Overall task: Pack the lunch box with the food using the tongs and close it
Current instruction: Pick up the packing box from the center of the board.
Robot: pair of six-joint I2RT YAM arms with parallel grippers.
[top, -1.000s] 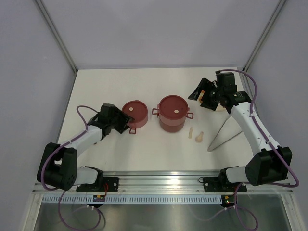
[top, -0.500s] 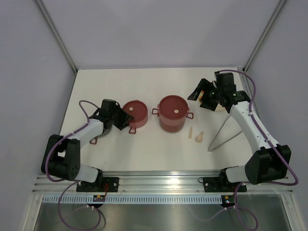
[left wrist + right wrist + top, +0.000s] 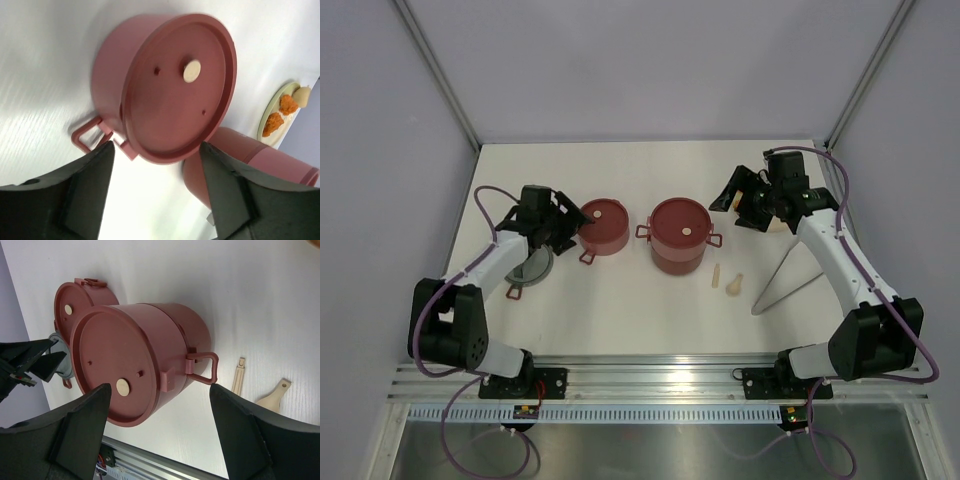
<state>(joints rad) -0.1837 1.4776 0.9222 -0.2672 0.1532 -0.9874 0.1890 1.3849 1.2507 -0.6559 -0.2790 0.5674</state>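
Observation:
One dark-red lunch box bowl (image 3: 604, 225) with its disc lid on sits left of centre. A two-tier stack (image 3: 682, 235), also lidded, stands to its right. My left gripper (image 3: 565, 222) is open just left of the single bowl (image 3: 170, 90), its jaws apart with the bowl's rim and handle in view between them. My right gripper (image 3: 741, 201) hangs open above the table, right of the stack (image 3: 140, 360). The silver tongs (image 3: 773, 281) lie on the table at the right, untouched. Orange food (image 3: 287, 104) rests on a cream plate (image 3: 267, 107) beyond the bowls.
A grey lid (image 3: 530, 266) lies flat under the left arm, near the left edge. Two small cream utensils (image 3: 716, 274) (image 3: 734, 285) lie between the stack and the tongs. A metal rail (image 3: 650, 372) runs along the near table edge.
My left gripper has moved toward the back, uncovering the grey lid, and its jaws have widened. The single bowl has shifted slightly toward the back. The right arm has barely moved.

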